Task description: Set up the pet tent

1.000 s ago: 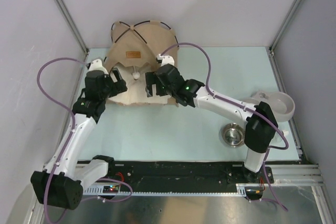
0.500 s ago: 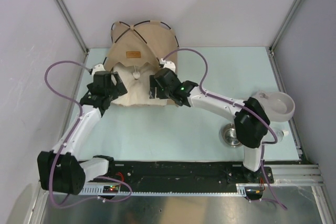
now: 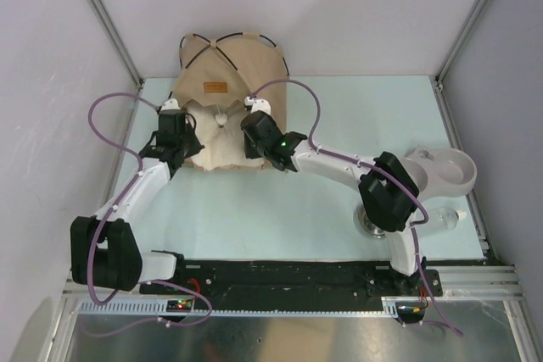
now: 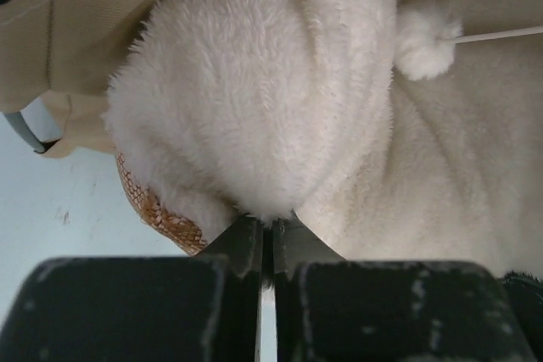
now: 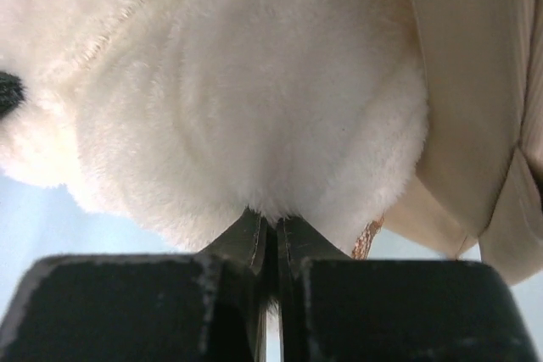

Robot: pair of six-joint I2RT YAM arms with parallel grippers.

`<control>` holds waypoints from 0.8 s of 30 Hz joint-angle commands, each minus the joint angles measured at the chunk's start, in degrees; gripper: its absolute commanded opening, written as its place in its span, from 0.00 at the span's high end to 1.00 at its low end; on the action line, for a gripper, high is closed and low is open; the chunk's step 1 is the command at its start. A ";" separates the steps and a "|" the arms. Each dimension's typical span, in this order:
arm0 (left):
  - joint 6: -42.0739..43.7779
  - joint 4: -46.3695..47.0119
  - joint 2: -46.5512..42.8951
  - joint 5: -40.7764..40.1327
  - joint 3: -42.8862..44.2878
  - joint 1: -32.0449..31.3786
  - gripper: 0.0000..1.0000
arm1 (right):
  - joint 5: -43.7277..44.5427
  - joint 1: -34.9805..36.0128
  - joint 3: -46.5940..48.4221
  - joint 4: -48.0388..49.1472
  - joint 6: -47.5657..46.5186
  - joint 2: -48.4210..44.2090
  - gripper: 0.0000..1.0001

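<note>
Tent spot: tan canvas pet tent (image 3: 229, 65) stood at the far edge of the pale blue-green tabletop (image 3: 356, 116), left of centre, back close to the rear wall, doorway facing the arms.
Pillow spot: fluffy cream square pillow (image 3: 222, 154) lay in the doorway mouth, front edge up off the tabletop.
L grip: left gripper (image 4: 267, 231) was pinched tight on the pillow's near-left corner, jaws almost touching w/ pile bunched between.
R grip: right gripper (image 5: 273, 228) did the same, clamped narrow on the near-right corner.
Risk 1: both bites looked shallow, mostly pile. A hard tug or shove could slip fabric out.
Risk 2: arms moving unevenly would prob skew the pillow & wad it against the doorway sides.
Risk 3: the tent looked light, so pushing could slide it into the wall or bow the thin black poles (image 3: 212, 48).
Risk 4: white pom-pom (image 4: 424, 44) hung on its cord just above the pillow, so it could snag.
Textures: pillow was deep, soft and squashy, w/ a woven orange-brown underside at the corner. Canvas was smooth, matte, seamed. Poles were slim, curved, springy-looking.
Shapes: tent was domed, small brown label (image 3: 215, 86) above the rounded doorway.
</note>
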 commanded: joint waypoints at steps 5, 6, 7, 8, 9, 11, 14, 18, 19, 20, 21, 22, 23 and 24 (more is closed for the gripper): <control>3.91 7.78 -1.08 4.04 3.17 -2.30 1.00 | 3.45 0.47 7.68 12.25 -13.15 2.38 1.00; 4.54 8.63 -1.21 4.06 3.53 -2.76 1.00 | 3.76 0.71 8.60 13.89 -14.83 2.62 1.00; 5.34 9.89 -1.27 4.20 3.80 -3.12 1.00 | 4.18 1.18 9.23 15.15 -17.04 2.96 1.00; 6.17 11.00 -1.30 4.35 3.89 -3.52 1.00 | 4.43 1.50 9.85 16.75 -18.62 3.26 1.00; 6.68 12.70 -1.40 4.70 3.85 -3.89 1.00 | 4.65 1.93 10.30 17.95 -20.51 3.59 1.00; 7.37 15.64 -1.50 5.17 3.66 -4.33 1.00 | 4.94 2.64 10.94 20.36 -23.14 4.25 1.00; 8.24 20.03 -1.54 5.26 3.46 -4.75 1.00 | 5.63 3.21 11.70 22.05 -25.23 5.37 1.00; 10.02 25.24 0.12 6.19 3.22 -4.90 1.00 | 7.46 3.75 11.16 24.39 -27.53 6.56 1.00; 10.36 26.24 1.15 6.58 3.33 -4.90 1.00 | 8.49 3.93 10.86 25.02 -27.82 6.82 1.00; 10.75 27.22 2.02 6.86 3.52 -4.93 1.00 | 9.05 3.98 10.63 25.42 -27.97 7.13 1.00; 10.99 27.97 3.20 7.01 3.75 -5.00 1.00 | 9.64 3.96 10.42 25.75 -28.04 7.37 1.00; 11.16 28.87 4.10 6.99 3.78 -5.03 1.00 | 10.33 3.95 10.23 26.09 -28.08 7.71 1.00; 11.28 29.68 5.12 6.98 3.66 -5.18 1.00 | 10.71 3.90 10.09 26.62 -29.07 8.01 1.00; 11.48 30.52 5.89 6.84 3.51 -5.30 1.00 | 11.08 3.83 10.06 26.96 -29.82 8.51 1.00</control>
